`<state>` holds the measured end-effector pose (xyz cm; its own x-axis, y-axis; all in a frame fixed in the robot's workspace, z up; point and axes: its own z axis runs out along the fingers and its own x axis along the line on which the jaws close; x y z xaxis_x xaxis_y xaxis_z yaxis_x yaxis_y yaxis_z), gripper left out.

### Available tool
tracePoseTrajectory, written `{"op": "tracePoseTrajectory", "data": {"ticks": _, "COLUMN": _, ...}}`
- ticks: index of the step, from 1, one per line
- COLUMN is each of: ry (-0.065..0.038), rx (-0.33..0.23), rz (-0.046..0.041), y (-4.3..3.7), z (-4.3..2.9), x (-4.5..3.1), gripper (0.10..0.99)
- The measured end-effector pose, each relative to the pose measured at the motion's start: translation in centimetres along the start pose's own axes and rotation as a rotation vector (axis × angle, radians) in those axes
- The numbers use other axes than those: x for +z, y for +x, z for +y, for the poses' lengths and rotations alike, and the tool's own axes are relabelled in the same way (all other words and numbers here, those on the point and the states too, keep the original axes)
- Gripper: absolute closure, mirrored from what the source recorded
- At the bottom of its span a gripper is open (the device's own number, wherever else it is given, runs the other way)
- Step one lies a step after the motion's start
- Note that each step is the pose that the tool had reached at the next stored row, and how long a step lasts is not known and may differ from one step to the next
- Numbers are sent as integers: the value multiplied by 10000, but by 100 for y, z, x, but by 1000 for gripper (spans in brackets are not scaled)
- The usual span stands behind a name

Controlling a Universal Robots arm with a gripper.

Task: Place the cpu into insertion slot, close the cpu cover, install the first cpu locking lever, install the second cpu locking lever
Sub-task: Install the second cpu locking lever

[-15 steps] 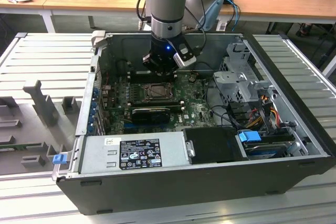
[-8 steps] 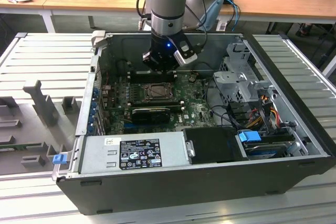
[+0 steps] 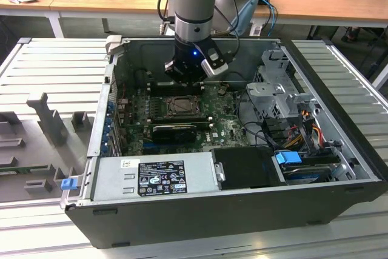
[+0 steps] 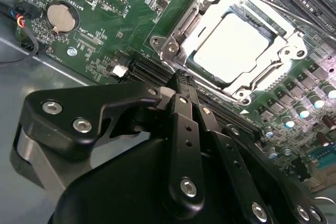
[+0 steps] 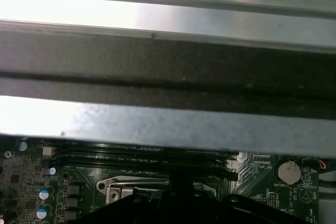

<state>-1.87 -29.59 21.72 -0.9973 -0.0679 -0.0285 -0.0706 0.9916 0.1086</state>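
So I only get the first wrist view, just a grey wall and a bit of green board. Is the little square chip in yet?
Observer: Yes. In the second wrist view the cpu lies flat on the green board.
Operator: Is its metal lid down?
Observer: The cpu cover lies flat around the chip, which shows through its window.
Operator: Where's the gripper?
Observer: In the exterior view the gripper hangs low inside the computer case, at the far edge of the socket.
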Motion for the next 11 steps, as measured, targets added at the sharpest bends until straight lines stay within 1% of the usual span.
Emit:
{"op": "tracePoseTrajectory", "data": {"ticks": 7, "ry": 1, "rx": 0, "rz": 0, "y": 4, "z": -63, "x": -7, "gripper": 980}}
{"op": "tracePoseTrajectory", "data": {"ticks": 11, "ry": 4, "rx": 2, "rz": 2, "y": 6, "z": -81, "x": -13, "gripper": 980}}
